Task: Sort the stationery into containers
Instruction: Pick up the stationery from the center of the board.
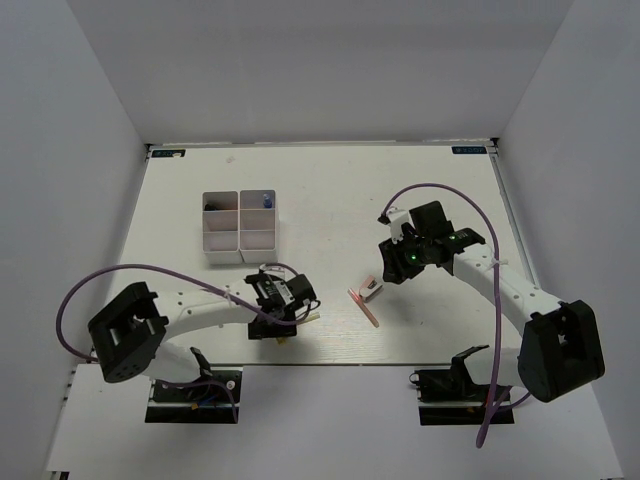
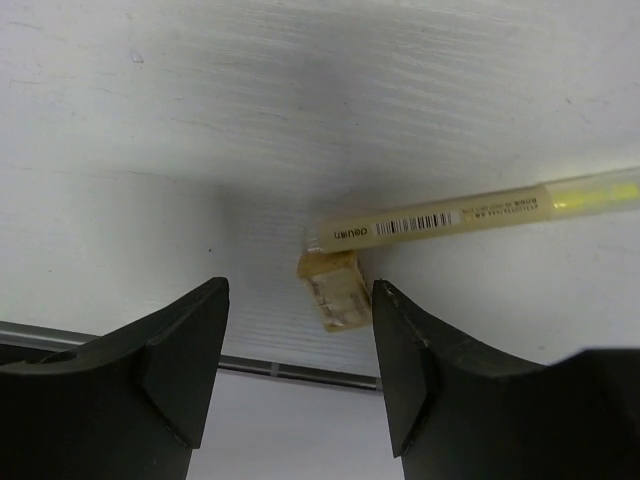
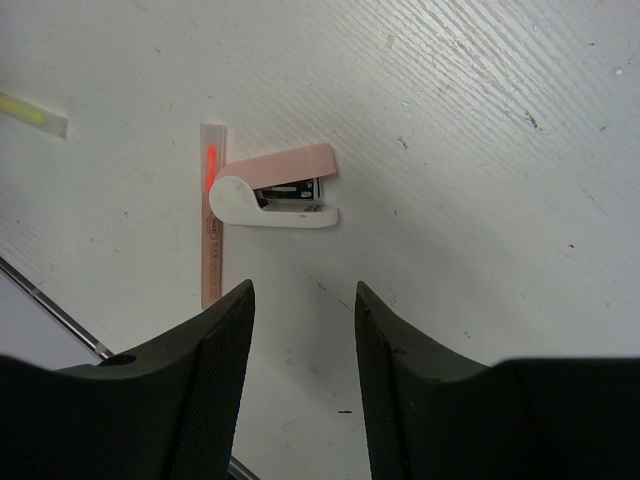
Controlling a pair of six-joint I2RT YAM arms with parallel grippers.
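the yellow stick (image 2: pixel 470 211) lies flat on the table (image 1: pixel 330 180), close to the near edge. in the left wrist view its long axis runs almost across the picture, rising a little to the right. the end with the barcode points to the middle and the other end goes out at the right border. a small yellowish block (image 2: pixel 335 289) lies just under the barcode end, so near that i cannot tell if they touch. the left gripper (image 2: pixel 298 320) hangs over this place with jaws apart and nothing between them. the block is in front of the gap, nearer to the right finger. the table edge runs just in front of the block, so there is little room on that side and more on the far side.

the pink stick (image 3: pixel 211 230) lies in the middle of the table. in the top view its axis is diagonal, from far-left to near-right. a small pink and white stapler (image 3: pixel 275 190) rests at its far end, with its pink arm reaching the stick and its mouth pointing away from it. the right gripper (image 3: pixel 302 300) hovers near them with jaws open, holding nothing. open table lies beyond and to the right of the stapler.

the box (image 1: pixel 240 226) stands far-left, well apart from all these. a blue-capped tube (image 1: pixel 267 201) stands in a rear compartment.
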